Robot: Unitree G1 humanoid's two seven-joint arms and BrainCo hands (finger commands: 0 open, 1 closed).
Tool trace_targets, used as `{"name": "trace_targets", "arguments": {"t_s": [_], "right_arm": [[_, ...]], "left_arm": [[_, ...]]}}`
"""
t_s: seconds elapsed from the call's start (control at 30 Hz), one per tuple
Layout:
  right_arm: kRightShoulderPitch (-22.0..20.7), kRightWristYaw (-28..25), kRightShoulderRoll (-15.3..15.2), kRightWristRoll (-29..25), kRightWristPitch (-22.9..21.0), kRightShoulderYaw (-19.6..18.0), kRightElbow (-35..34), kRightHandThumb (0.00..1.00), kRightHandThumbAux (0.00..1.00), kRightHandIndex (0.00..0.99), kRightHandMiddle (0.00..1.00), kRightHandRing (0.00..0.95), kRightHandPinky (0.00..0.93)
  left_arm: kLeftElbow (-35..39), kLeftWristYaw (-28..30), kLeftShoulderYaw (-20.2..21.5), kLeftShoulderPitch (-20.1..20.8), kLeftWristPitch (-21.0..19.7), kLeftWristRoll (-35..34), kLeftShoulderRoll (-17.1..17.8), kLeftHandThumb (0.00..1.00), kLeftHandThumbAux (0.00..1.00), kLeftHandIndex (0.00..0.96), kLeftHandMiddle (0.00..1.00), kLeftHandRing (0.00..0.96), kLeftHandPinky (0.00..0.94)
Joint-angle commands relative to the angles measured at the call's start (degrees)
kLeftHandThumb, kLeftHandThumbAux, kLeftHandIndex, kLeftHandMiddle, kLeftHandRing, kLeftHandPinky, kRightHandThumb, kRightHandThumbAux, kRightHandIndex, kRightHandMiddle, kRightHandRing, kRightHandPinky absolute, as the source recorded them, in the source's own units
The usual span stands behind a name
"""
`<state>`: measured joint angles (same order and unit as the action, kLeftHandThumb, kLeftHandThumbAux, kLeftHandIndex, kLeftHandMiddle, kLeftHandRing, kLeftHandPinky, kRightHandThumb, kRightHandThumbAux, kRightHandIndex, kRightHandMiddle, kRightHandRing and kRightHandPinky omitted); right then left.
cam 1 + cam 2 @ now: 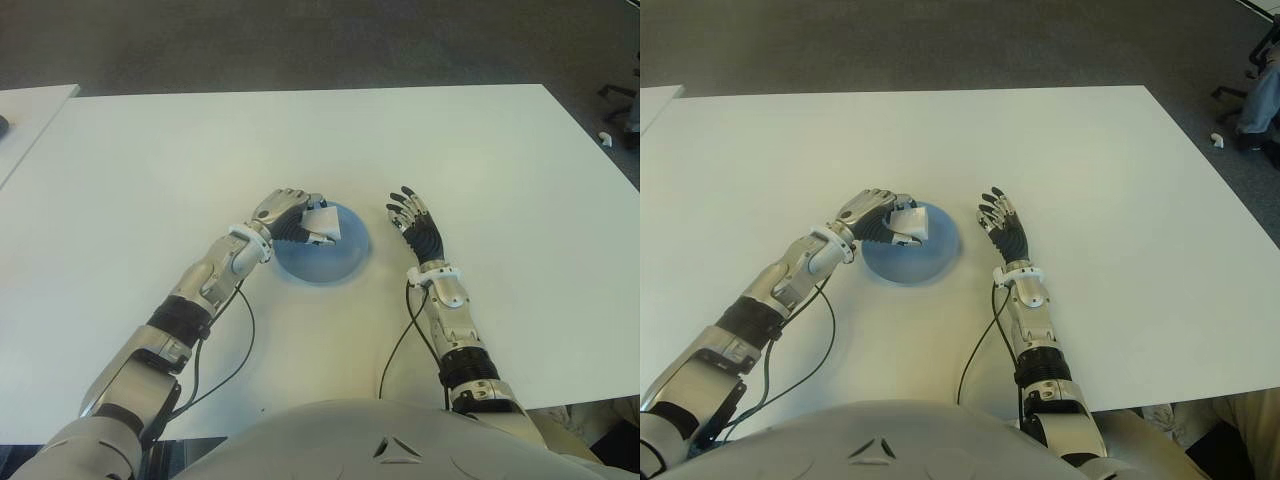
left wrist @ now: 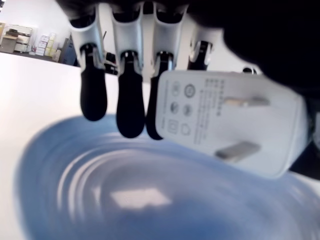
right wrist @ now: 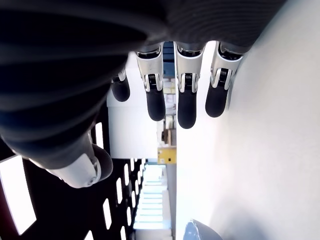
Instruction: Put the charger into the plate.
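White and boxy, the charger [image 2: 227,122] sits clamped in my left hand [image 1: 290,215], its two flat prongs facing back toward my wrist, the blue plate [image 1: 335,262] just beneath; it does not touch the plate. My fingers [image 2: 130,112] curl over the charger's far side, dark tips pointing at the plate's ringed inside. The plate stands on a bare white table [image 1: 150,170], near the middle of it, with grey floor beyond and a second white table at the far left. My left forearm reaches in from the left, wrist bent over the plate's rim. My right hand [image 1: 415,225] lies just right of the plate, fingers straight and apart, holding nothing, palm turned inward.
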<state>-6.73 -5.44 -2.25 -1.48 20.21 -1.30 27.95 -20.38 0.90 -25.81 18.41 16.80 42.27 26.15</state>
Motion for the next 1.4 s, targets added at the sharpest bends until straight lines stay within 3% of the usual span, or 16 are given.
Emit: {"name": "trace_targets", "arguments": {"t_s": [0.03, 0.2, 0.6, 0.8, 1.0, 1.13, 1.27, 1.4], "right_arm": [[1.39, 0.41, 0.34, 0.19, -2.06, 0.10, 0.00, 0.000, 0.662, 0.000, 0.180, 0.198, 0.199], [1.36, 0.50, 0.37, 0.12, -2.38, 0.11, 0.02, 0.000, 0.666, 0.000, 0.180, 0.199, 0.193], [1.34, 0.90, 0.15, 0.80, -2.41, 0.38, -0.10, 0.000, 0.596, 0.000, 0.190, 0.221, 0.206], [1.31, 0.64, 0.04, 0.74, -2.27, 0.35, 0.08, 0.000, 0.579, 0.000, 0.194, 0.233, 0.222], [1.20, -0.20, -0.22, 0.33, -1.91, 0.15, 0.65, 0.007, 0.616, 0.000, 0.192, 0.230, 0.226], [1.13, -0.44, -0.36, 0.24, -2.16, 0.01, 0.82, 0.012, 0.624, 0.000, 0.191, 0.226, 0.224], [0.99, -0.19, -0.57, 0.71, -2.26, 0.08, 1.10, 0.015, 0.625, 0.000, 0.185, 0.217, 0.211], [0.77, 0.02, -0.63, 0.91, -2.33, 0.08, 1.50, 0.013, 0.621, 0.000, 0.176, 0.207, 0.208]], "left_arm": [[2.43, 3.98, -0.46, -0.44, -0.91, 0.88, 2.00, 0.380, 0.311, 0.018, 0.038, 0.040, 0.084], [3.86, 5.35, -0.16, -0.69, -1.25, 0.80, 2.58, 0.320, 0.265, 0.002, 0.006, 0.006, 0.019], [5.19, 5.54, -0.16, -0.96, -0.22, 1.10, 3.89, 0.241, 0.242, 0.000, 0.000, 0.000, 0.000], [5.23, 3.55, 0.29, -1.30, 1.12, 1.17, 4.20, 0.216, 0.242, 0.000, 0.000, 0.000, 0.000], [6.83, -1.72, 3.54, -2.59, 2.88, 0.01, 4.26, 0.221, 0.290, 0.000, 0.000, 0.000, 0.002], [5.94, -6.91, 6.49, -3.75, 5.03, -2.68, 2.51, 0.249, 0.331, 0.000, 0.000, 0.000, 0.024], [3.60, -12.19, 10.41, -4.97, 10.83, -9.49, -0.41, 0.282, 0.398, 0.010, 0.029, 0.027, 0.064], [1.62, -9.49, 13.66, -5.99, 15.64, -20.19, -3.00, 0.274, 0.471, 0.030, 0.051, 0.048, 0.068]]}}
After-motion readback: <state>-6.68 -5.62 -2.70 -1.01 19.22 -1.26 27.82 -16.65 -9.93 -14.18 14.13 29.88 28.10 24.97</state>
